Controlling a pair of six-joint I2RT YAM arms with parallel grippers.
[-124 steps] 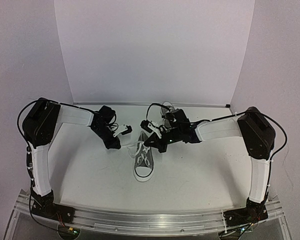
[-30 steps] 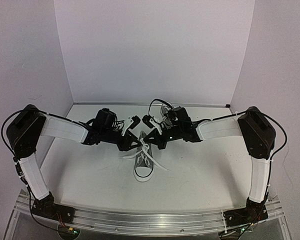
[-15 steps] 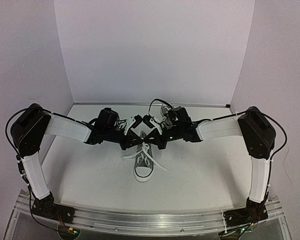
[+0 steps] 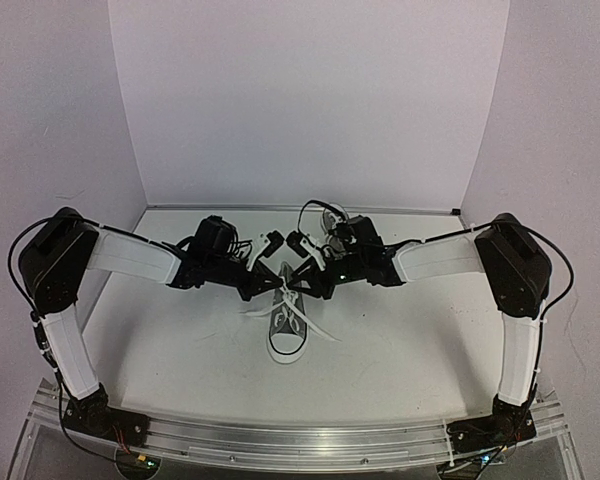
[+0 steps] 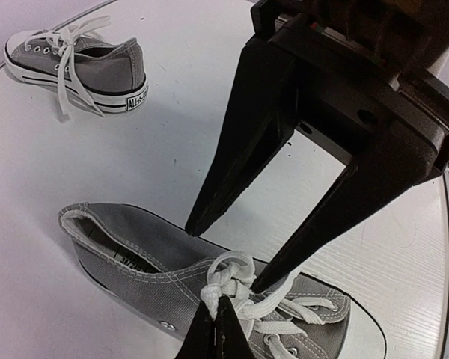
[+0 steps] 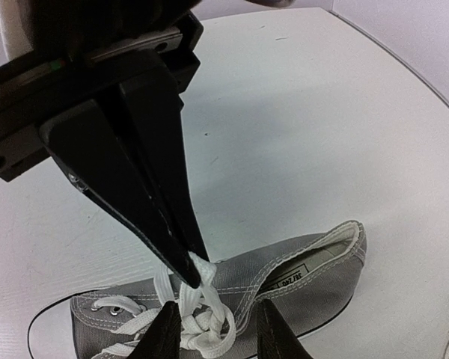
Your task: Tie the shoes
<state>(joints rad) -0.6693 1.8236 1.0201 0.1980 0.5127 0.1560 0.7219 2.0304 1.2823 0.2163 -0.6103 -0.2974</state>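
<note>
Left gripper (image 5: 215, 329) is pinched fully together on a strand of white lace at the throat of the near sneaker (image 4: 285, 325). The right gripper (image 6: 215, 333) faces it from the other side of that shoe.

On the white table (image 4: 410, 340) the near sneaker stands flat on its sole, toe toward the arm bases. The far sneaker (image 5: 82, 63) sits well behind it, toward the back wall, with its own lacing slack and untied.

I judge the job to be early. The near sneaker's laces (image 4: 316, 329) trail loose across the table on both sides of it. Above its eyelets there is only a small lace bunch (image 5: 228, 275), not a finished bow. So one knot looks to be under way, and the second shoe has yet to be tied.

The right gripper's jaws stand partly apart, straddling the lace bunch. Nothing looks clamped between them, though one finger may brush the lace.
</note>
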